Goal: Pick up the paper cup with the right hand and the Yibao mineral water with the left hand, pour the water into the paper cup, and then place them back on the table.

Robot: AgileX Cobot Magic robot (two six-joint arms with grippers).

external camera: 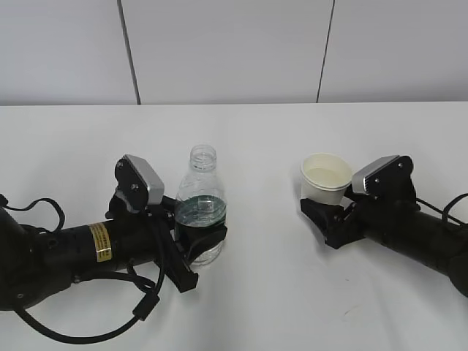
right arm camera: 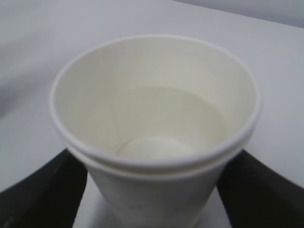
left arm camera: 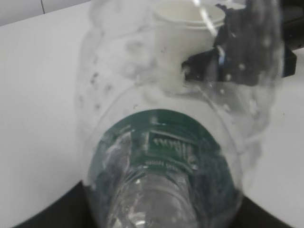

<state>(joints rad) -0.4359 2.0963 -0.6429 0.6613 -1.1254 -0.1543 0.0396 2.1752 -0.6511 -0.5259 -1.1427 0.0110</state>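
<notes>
- Here, we see the bottle [external camera: 200, 205] upright on the table [external camera: 256, 292] at about 9 o'clock of the cup [external camera: 326, 178], well apart from it.
- Our left claw [external camera: 201, 245] is closed around the bottle at its green label band, low on the body; the neck has no cap.
- We judge the bottle thin and springy: squeeze hard and the walls buckle, pushing water out the open neck. The ribbed, labelled band looks the stiffest and least slippery hold.
- Our right claw [external camera: 322, 214] is open around the cup low on its wall, fingers [right arm camera: 42, 185] at 3 and 9 o'clock of it in the wrist view.
- We judge the cup [right arm camera: 154, 137] light and easily crushed; there seems to be a little liquid in it, though we cannot be sure.
- A low hold keeps the rim round and clear.
</notes>
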